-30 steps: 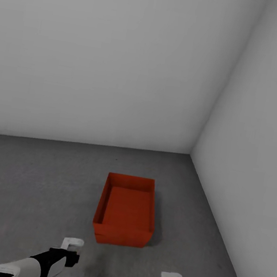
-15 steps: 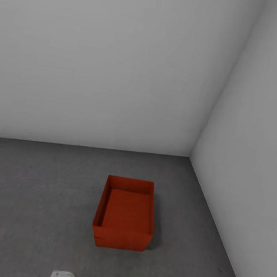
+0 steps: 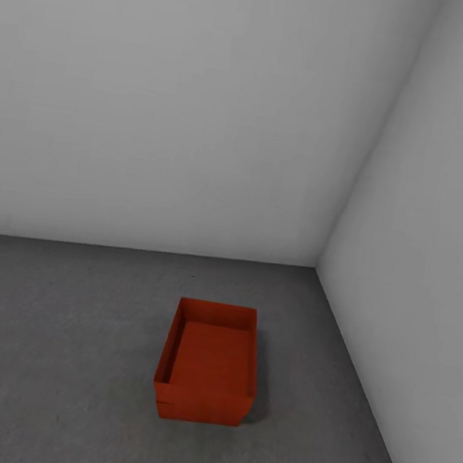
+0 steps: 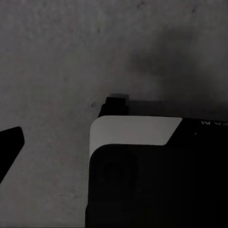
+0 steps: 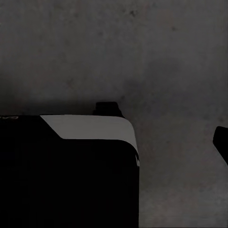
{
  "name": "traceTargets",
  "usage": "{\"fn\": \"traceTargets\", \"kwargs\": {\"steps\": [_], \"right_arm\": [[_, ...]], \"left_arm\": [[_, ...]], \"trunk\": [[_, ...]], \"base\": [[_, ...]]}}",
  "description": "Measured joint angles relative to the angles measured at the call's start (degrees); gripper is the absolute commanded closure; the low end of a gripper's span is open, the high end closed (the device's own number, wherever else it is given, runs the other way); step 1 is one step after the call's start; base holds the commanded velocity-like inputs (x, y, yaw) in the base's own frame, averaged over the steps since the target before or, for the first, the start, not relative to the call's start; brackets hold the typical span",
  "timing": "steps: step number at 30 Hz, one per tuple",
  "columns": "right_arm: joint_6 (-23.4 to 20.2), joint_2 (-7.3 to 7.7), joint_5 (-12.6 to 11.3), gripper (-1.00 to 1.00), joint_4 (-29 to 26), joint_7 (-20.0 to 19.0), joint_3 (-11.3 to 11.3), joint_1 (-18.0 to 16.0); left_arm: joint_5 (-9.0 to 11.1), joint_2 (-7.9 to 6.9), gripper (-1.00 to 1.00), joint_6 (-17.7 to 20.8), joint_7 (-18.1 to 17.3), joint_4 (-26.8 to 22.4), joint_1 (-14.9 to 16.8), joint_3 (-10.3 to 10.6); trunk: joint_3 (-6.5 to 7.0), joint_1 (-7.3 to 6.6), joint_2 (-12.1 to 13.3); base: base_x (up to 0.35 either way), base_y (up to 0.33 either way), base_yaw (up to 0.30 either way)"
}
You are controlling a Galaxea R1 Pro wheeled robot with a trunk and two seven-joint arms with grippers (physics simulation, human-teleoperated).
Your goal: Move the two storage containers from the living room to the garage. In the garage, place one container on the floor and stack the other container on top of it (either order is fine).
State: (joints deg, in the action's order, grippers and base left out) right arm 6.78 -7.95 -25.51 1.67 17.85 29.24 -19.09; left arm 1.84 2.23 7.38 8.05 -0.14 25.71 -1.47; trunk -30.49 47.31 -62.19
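White walls [image 3: 170, 102] meet at a corner above the grey concrete floor [image 3: 40, 351] of the garage, where the storage containers [image 3: 209, 362] sit as one orange-red stack, a seam low on the near face. The bins look rigid, light and smooth-walled, best taken by opposite rims. Nothing stands near them. In the wrist views, each gripper hangs over bare concrete; whether their fingers are spread cannot be told.
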Motion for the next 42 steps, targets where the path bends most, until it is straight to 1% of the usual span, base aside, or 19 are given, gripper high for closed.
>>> {"fn": "traceTargets", "kwargs": {"steps": [4, 8, 16, 42], "right_arm": [[0.05, -0.07, 0.04, -1.0, 0.0, -0.02, 0.0, 0.46], [0.05, -0.08, 0.04, -1.0, 0.0, -0.54, -0.02, 1.09], [0.08, -0.02, 0.08, -1.0, 0.0, -1.06, -0.07, 1.92], [0.17, 0.02, 0.0, -1.0, 0.0, -1.08, -0.09, 1.93]], "left_arm": [[0.0, -0.08, -1.0, -0.59, -0.11, -0.01, -2.01, -0.03], [-0.07, -0.31, -1.0, -0.83, -0.14, -0.01, -2.82, -0.04], [-0.09, -0.4, -1.0, -0.88, -0.14, -0.01, -2.98, -0.04], [-0.09, -0.4, -1.0, -0.88, -0.14, -0.01, -2.98, -0.06]], "trunk": [[0.36, 0.0, 0.0], [0.72, 0.0, 0.0], [1.44, 0.0, 0.0], [3.51, 0.0, 0.0]], "base": [[0.0, 0.0, 0.0], [0.0, 0.0, 0.0], [0.0, 0.0, 0.0], [0.0, 0.0, 0.0]]}}
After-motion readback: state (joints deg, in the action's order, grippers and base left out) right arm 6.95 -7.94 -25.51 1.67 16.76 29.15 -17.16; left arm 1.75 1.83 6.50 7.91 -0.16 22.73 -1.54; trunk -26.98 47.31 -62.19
